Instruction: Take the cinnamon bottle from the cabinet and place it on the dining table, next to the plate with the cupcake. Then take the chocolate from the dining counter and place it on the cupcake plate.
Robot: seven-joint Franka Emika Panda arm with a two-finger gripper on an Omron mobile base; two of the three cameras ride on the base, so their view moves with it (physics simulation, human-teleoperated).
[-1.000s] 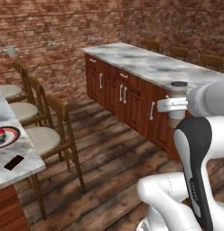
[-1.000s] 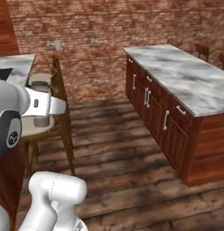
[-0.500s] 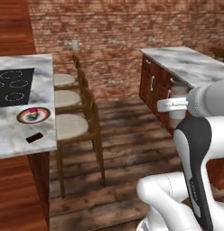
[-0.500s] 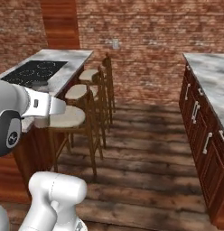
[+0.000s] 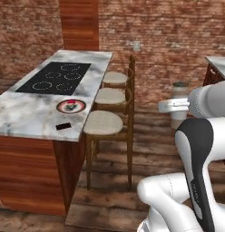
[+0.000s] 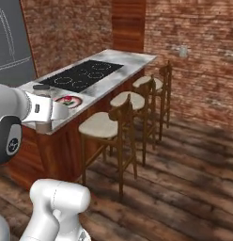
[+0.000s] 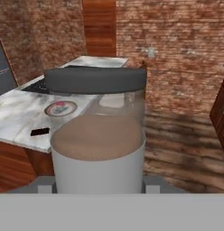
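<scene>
While my pincer (image 7: 99, 191) clamps the cinnamon bottle (image 7: 98, 131) upright so nothing spills, I see the cupcake plate (image 5: 71, 106) and chocolate (image 5: 63, 126) waiting on the bench (image 5: 23, 115) ahead.

We see a black cooktop (image 5: 53, 77) set into the far half of the marble top. Three wooden stools (image 5: 104, 123) with pale seats stand in a row along its side. A brick wall (image 5: 168, 31) carries a small outlet (image 5: 137, 45), beside a wood panel (image 5: 79, 23). Plank floor (image 6: 184, 183) below.
</scene>
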